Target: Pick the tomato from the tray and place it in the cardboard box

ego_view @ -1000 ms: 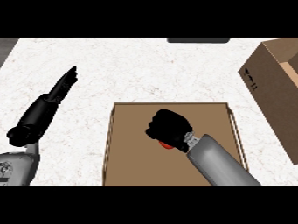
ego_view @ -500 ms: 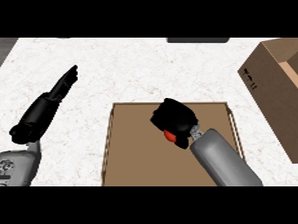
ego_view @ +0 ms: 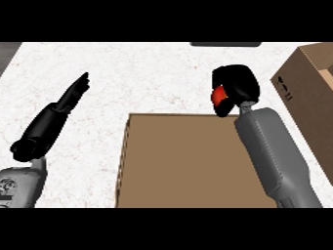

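In the head view, the right hand sits in the upper middle-right of the frame, above the far edge of the brown tray, with its fingers curled round the red tomato; only a small red patch shows at the hand's left side, so most of the tomato is hidden. The hand and tomato appear to be lifted off the tray and over the white speckled counter, though the height is hard to judge from this steep angle. The grey right forearm runs down from the hand to the lower right of the frame, crossing the tray's right side. The cardboard box stands at the right edge of the frame, its open top facing up, apart from the hand. The left hand rests at the left of the frame, fingers straight and pressed together, pointing toward the upper middle, holding nothing, well apart from the tray
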